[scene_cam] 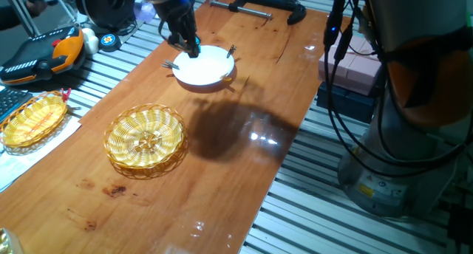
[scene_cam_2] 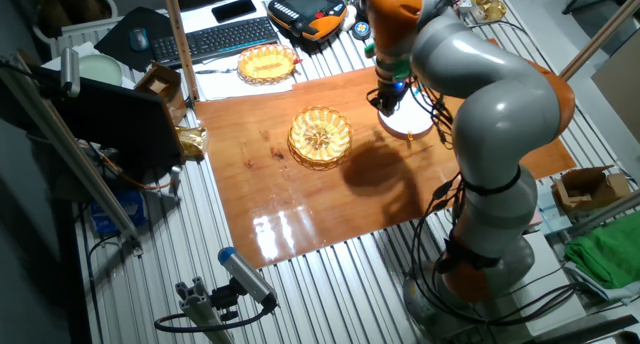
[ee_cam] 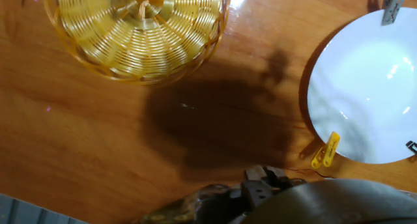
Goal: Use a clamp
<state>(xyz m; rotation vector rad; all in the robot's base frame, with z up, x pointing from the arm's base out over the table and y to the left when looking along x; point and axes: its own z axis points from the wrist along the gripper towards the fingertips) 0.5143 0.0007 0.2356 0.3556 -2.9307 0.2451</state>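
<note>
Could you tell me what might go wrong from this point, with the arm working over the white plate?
1. The clamp is small and sits on the rim of the white plate, so a slightly off grasp could knock it off or miss it.
2. The tool hangs close over the plate; pressing down might tip or slide the plate.
3. Other clips sit on the plate's rim, so a sweep could dislodge them.

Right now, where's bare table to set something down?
Free: the wood between the round basket and the table's near edge, and the strip right of the white plate. Crowded: the plate's rim, with the yellow clamp, dark clips and gripper.
</note>
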